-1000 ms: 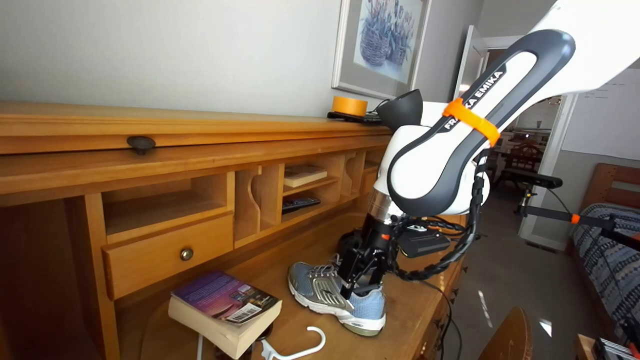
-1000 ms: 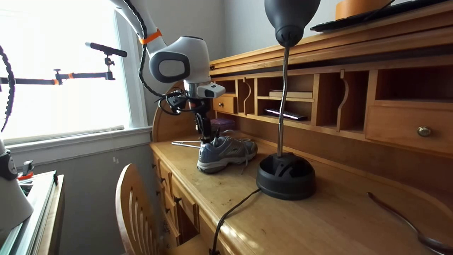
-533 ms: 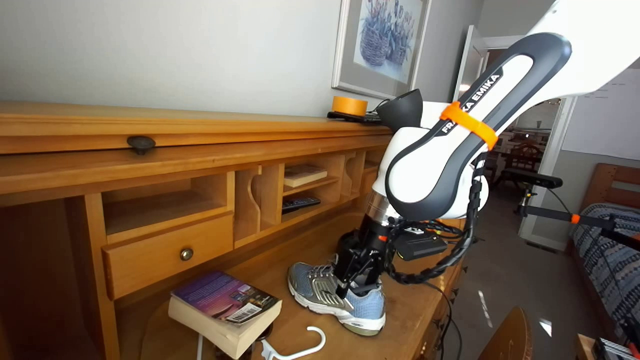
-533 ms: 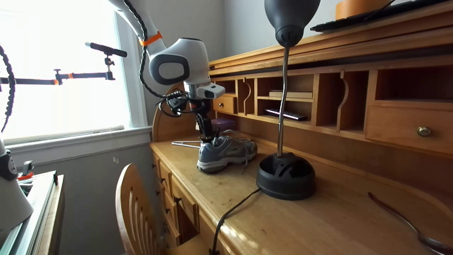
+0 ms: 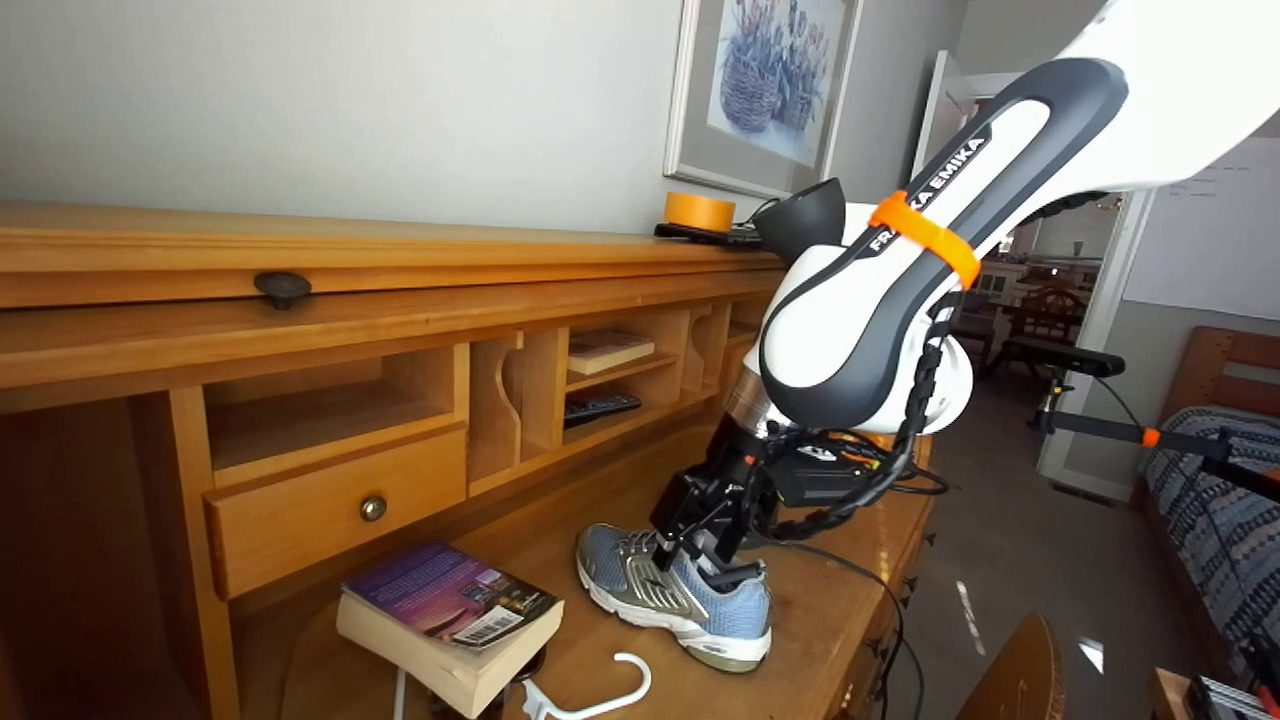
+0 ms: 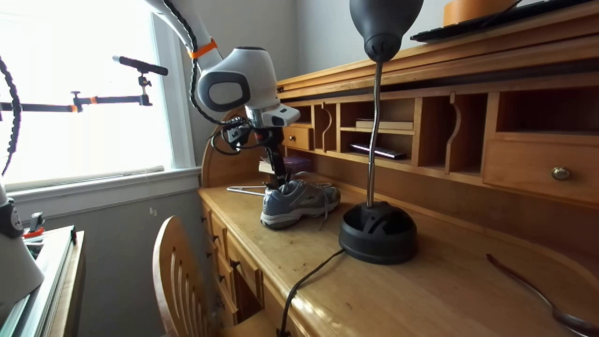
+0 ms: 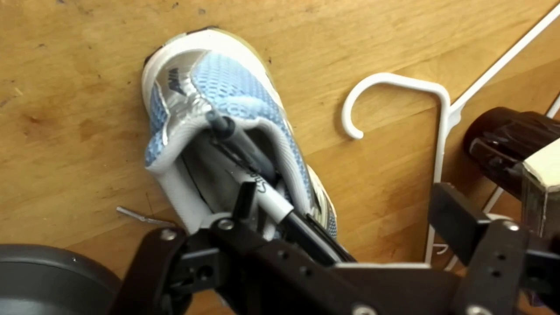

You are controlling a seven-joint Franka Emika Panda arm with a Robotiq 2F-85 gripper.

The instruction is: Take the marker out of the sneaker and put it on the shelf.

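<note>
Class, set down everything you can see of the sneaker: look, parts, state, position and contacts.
The sneaker, a running shoe, has blue mesh, grey and silvery panels, a white sole and pale collar. Dark lettering marks its heel; a lace hangs down one side. It stands upright on the wooden desk. The marker and a grey pen-like object stick out of its opening, the latter seemingly resting on the heel. I cannot tell whether the open gripper touches it.

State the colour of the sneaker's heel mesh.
Light blue heel mesh, clearest in the wrist view.
</note>
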